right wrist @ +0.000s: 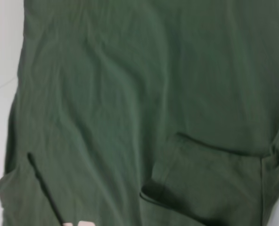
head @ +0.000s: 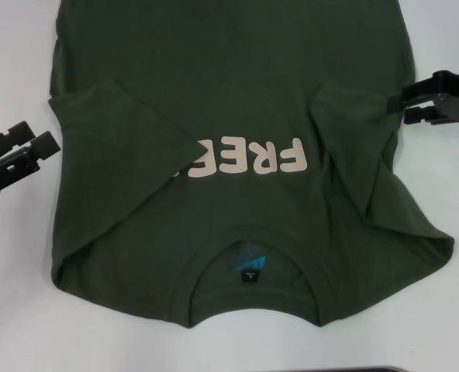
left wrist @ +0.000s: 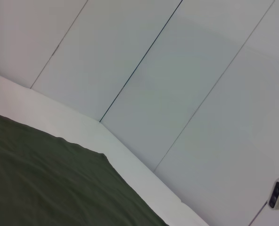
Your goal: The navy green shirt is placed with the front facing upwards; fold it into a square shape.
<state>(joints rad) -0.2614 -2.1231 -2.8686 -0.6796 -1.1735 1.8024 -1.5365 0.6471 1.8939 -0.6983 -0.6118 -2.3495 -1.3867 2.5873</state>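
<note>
The shirt lies flat on the white worktop, front up, collar and neck label at the near edge and the body running away past the far edge of the head view. Both sleeves look already folded inward: the left sleeve lies across the chest and covers the last part of the cream lettering, so only "FRE" reads, and the right sleeve lies folded in beside the lettering's other end. So the side folds seem done; what is left, I judge, is to bring the hem end over toward the collar, perhaps twice, to make the square. The left gripper hangs just off the shirt's left edge over bare worktop, its fingers apart and holding nothing, the folded left sleeve just inward of them. The right gripper sits at the shirt's right edge, farther off, its fingers a narrow gap apart with the cloth edge just at their tips; I cannot tell whether they touch it. The hem shows only in part, with a far corner in the left wrist view, so the state of the rest of the far end is unknown, and the left wrist view shows only a strip of cloth and wall panels.
</note>
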